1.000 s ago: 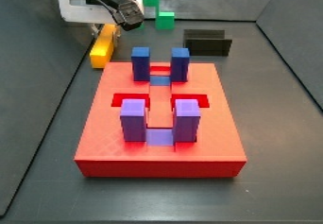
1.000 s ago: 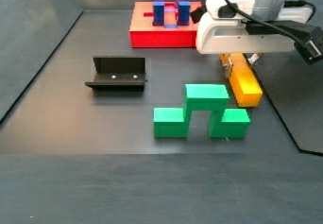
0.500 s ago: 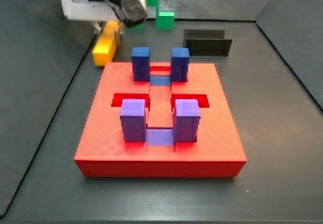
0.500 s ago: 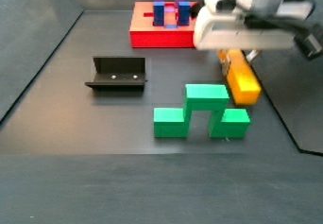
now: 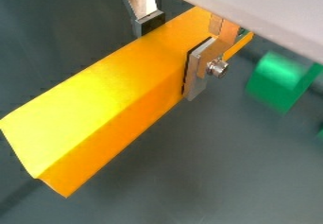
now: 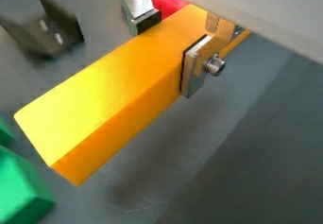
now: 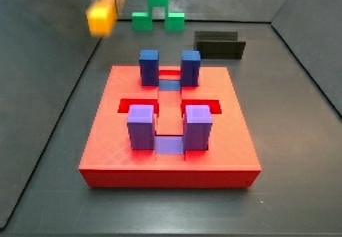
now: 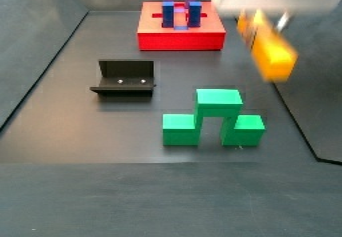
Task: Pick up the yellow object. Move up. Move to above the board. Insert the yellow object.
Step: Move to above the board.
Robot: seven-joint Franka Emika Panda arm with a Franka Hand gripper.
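The gripper [image 5: 173, 46] is shut on the yellow object [image 5: 113, 110], a long yellow-orange bar, clamped across its width near one end; both wrist views show this [image 6: 172, 44]. The bar [image 6: 108, 114] hangs clear above the grey floor. In both side views it is motion-blurred and raised [image 7: 103, 11] [image 8: 271, 47], and the gripper body is only a blur at the picture's top edge. The board [image 7: 167, 151] is a red platform with upright blue and purple blocks; it stands apart from the bar [image 8: 181, 39].
A green stepped block [image 8: 211, 118] lies on the floor near the bar [image 7: 158, 14] [image 5: 280, 81]. The dark fixture [image 8: 124, 78] [image 7: 219, 44] stands on the floor beyond the board [image 6: 44, 34]. Dark walls bound the floor.
The gripper has risen with the yellow bar, lifting it off the floor. The arm, plain in the earlier side views, is now a blur at the top edge.
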